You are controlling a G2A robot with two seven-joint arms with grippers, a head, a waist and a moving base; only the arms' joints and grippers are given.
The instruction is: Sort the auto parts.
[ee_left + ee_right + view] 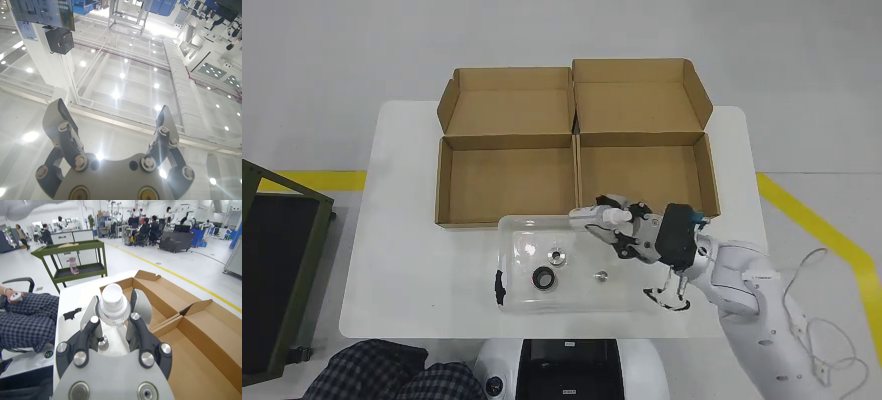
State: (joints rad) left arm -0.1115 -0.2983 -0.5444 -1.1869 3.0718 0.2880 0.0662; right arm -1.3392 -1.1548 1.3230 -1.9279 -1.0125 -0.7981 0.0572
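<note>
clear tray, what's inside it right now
A black ring, a small silver ring and a small silver stud lie inside the clear tray. The right claw, shut on a white part, hangs over its far right corner and hides the floor beneath.

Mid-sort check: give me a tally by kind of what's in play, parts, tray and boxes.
Clear tray: 1
Loose parts in it: 3 (black ring, silver disc, small silver piece)
White part in right claw: 1
Cardboard boxes: 2
Total: 7
</note>
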